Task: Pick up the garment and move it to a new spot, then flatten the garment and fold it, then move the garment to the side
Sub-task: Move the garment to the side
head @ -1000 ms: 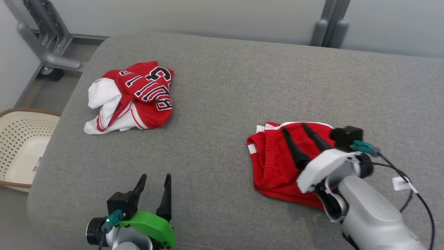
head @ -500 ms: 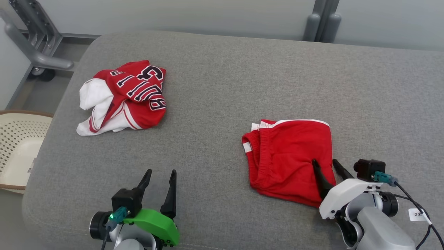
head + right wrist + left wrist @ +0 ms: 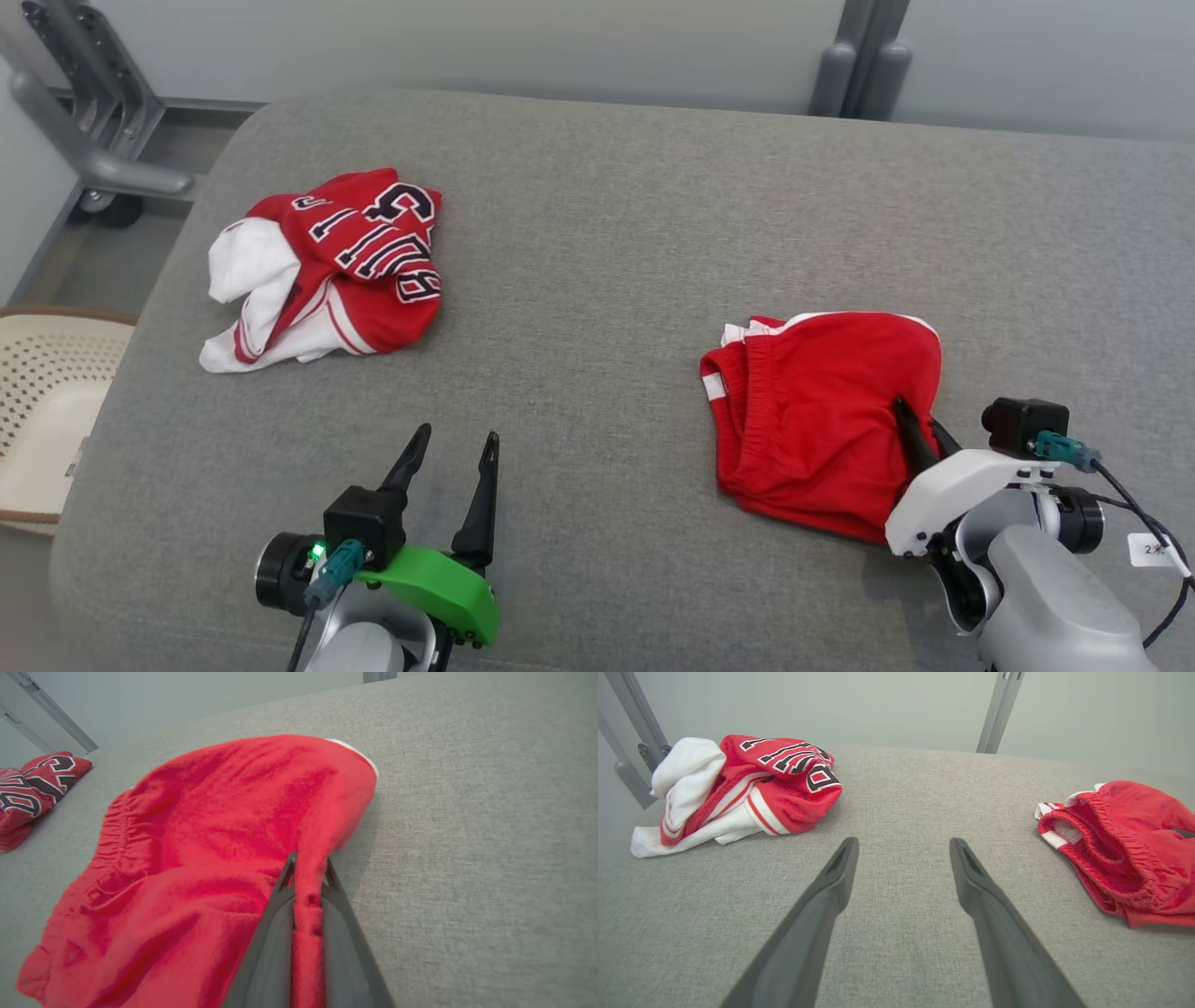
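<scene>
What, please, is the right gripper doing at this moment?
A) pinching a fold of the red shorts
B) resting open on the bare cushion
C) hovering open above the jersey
A: in the right wrist view the right gripper is shut on a raised fold of the red shorts.

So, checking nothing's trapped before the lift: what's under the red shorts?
The red shorts lie on the grey cushion, which shows all around them. The right end effector pinches a fold at their edge. Anything beneath the cloth is covered.
</scene>
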### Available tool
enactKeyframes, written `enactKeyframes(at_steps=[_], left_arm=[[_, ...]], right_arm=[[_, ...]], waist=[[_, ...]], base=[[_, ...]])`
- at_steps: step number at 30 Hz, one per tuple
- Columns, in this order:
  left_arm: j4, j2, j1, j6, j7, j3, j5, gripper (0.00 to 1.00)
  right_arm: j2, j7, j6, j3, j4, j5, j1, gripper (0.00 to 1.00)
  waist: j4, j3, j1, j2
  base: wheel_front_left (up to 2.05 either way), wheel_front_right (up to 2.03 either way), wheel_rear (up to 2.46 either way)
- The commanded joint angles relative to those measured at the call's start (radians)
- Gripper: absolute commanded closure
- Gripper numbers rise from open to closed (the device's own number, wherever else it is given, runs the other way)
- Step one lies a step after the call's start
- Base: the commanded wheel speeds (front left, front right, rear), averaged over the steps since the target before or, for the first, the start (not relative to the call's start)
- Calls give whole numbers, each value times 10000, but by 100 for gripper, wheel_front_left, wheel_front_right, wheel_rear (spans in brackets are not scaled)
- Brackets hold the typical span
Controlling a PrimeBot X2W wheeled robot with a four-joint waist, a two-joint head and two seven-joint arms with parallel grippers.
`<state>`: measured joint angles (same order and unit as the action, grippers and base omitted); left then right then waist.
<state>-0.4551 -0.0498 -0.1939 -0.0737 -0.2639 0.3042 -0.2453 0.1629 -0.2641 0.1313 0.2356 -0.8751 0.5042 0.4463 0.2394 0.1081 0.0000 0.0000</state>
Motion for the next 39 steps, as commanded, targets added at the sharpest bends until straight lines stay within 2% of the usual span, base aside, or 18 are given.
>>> enactKeyframes(at_steps=[1,9,10,19,24,27,30,34,39], left_arm=[[108,-18,-102,-50,-5,75,87,0],[448,-21,-259,-74,-5,332,66,0],[448,-21,-259,-74,-5,332,66,0],[474,-25,-259,-71,-5,322,-57,0],[530,-27,-442,-122,-5,466,-93,0],[625,-29,-568,-161,-5,613,67,0],[712,-35,-761,-217,-5,710,184,0],[676,-41,-967,-295,-5,810,371,0],[736,-42,-1393,-392,-5,843,730,0]], right_arm=[[71,-3,-11,-144,61,-143,-66,100],[-185,-3,-11,-128,58,-572,-211,100],[-185,-3,-11,-128,58,-572,-211,100],[-481,-3,-11,511,58,-456,-340,100],[-541,-3,-11,1051,94,-351,-447,100],[-495,-3,-11,1238,198,-234,-423,100],[-424,-4,-11,1262,335,-180,-290,100],[-311,-4,-10,1262,620,-424,145,100],[136,-4,-10,1207,901,-823,1291,100]], waist=[[-543,-211,0,0],[-2851,-398,0,0],[-2851,-398,0,0],[-5639,-439,0,0],[-6680,-346,0,0],[-6934,-122,0,0],[-6892,209,0,0],[-6465,772,0,0],[-5632,1698,0,0]], base=[[0,0,0],[0,0,0],[0,0,0],[0,0,0],[0,0,0],[0,0,0],[0,0,0],[0,0,0],[0,0,0]])
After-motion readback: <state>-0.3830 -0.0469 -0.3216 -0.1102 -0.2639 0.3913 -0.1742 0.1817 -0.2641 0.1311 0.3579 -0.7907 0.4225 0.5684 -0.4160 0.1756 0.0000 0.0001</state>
